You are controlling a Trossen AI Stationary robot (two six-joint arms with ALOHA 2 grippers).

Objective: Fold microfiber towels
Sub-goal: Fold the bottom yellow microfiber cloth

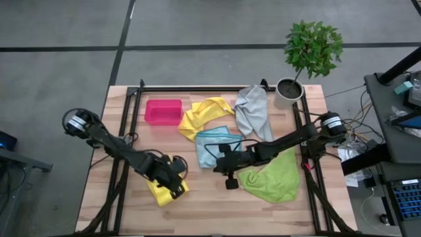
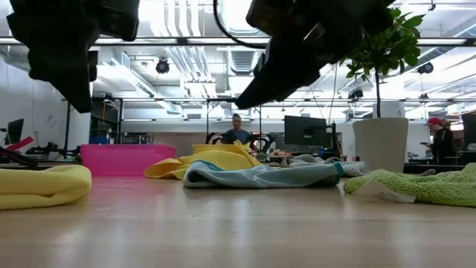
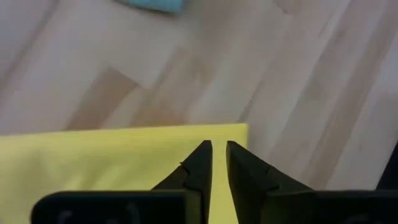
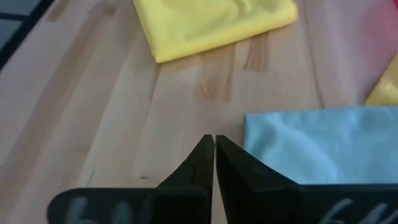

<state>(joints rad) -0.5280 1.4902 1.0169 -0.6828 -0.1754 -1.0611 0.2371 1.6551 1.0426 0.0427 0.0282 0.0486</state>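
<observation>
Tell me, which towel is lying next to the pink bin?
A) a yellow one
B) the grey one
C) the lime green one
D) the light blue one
A: in the high view a crumpled yellow towel lies right beside the pink bin, while the other colours sit farther along the table.

Light wooden plank table framed by black rails. Resting directly on it: a folded yellow microfiber towel near the front left edge; a pink-red rectangular plastic bin toward the back left; just right of the bin, a crumpled yellow microfiber towel; a light blue microfiber towel in the middle, touching that crumpled yellow one; a rumpled grey microfiber towel toward the back; a spread lime green microfiber towel at the front right; a white round pot with a small leafy tree in the back right corner.
</observation>
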